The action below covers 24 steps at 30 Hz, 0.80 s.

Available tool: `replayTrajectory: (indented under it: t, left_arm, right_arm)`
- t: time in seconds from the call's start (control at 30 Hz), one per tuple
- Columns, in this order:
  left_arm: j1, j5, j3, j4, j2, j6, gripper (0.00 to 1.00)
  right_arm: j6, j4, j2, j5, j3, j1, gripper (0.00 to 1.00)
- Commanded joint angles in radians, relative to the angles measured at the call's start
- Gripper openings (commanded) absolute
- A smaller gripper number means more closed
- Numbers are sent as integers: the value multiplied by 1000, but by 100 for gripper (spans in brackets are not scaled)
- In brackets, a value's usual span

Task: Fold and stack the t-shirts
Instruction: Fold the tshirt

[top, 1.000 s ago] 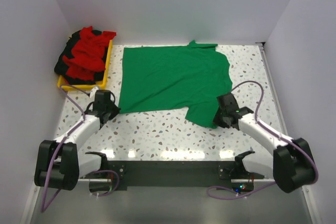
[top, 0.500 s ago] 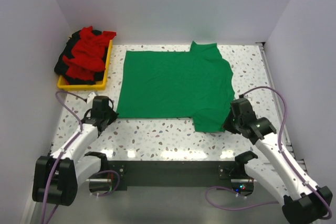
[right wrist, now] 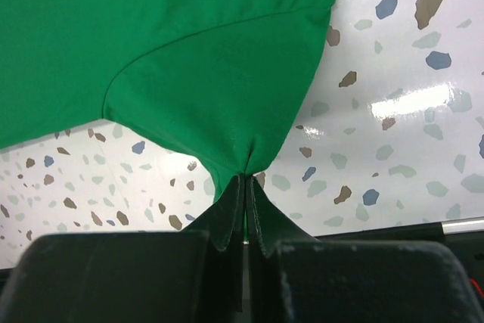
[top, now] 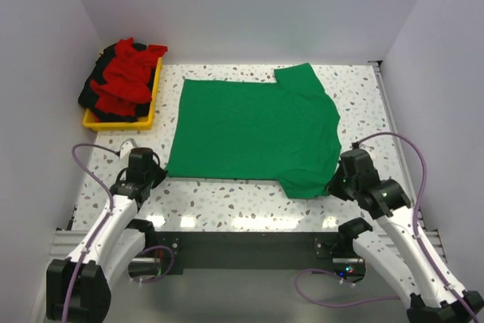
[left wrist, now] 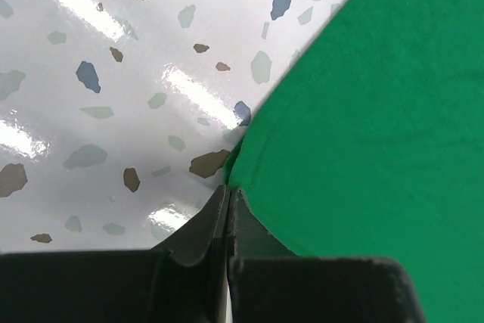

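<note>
A bright green t-shirt (top: 253, 130) lies spread flat on the speckled table. My left gripper (top: 156, 172) is shut on its near left corner (left wrist: 240, 168), the jaws pressed together on the hem. At the near right, my right gripper (top: 333, 184) is shut on the sleeve's edge (right wrist: 246, 164), which bunches into a pinch at the jaws. Red and black t-shirts (top: 125, 79) lie heaped at the back left.
A shallow yellow tray (top: 144, 118) holds the red and black heap by the left wall. White walls close in the table on three sides. A black bar (top: 242, 241) runs along the near edge between the arm bases.
Both grippers have drawn back toward the near edge, dragging the green t-shirt with them. The shirt now lies flatter and its near hem sits closer to the front.
</note>
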<state>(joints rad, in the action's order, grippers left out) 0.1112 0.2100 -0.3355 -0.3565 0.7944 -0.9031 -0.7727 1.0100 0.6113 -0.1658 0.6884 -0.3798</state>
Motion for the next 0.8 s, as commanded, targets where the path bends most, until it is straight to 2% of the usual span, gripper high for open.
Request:
replayTrajectory:
  t: [0.0,0.07,0.2,0.23,0.37,0.6,0.77]
  left_arm:
    - [-5,2,-66,36,53,4,0]
    - [-2,-18,-127,59,121,18,0]
    - [4,-9,-272,77,361,32,0]
    - [4,-9,-304,79,400,33,0]
    - [10,-18,-486,82,569,56,0]
    - [16,-21,-710,28,837,61,0]
    - [16,-3,-760,24,879,59,0]
  right_arm:
    - [27,-42,60,-29,71,-4,0]
    - [65,-99,154,-75,109,-5,0]
    - [116,-218,356,-135,189,-4,0]
    - [134,-259,454,-141,233,-2,0]
    - [179,-306,670,-170,365,10,0]
    - [237,-363,893,-146,536,90,0]
    - [259,-392,976,-83,619,130,0]
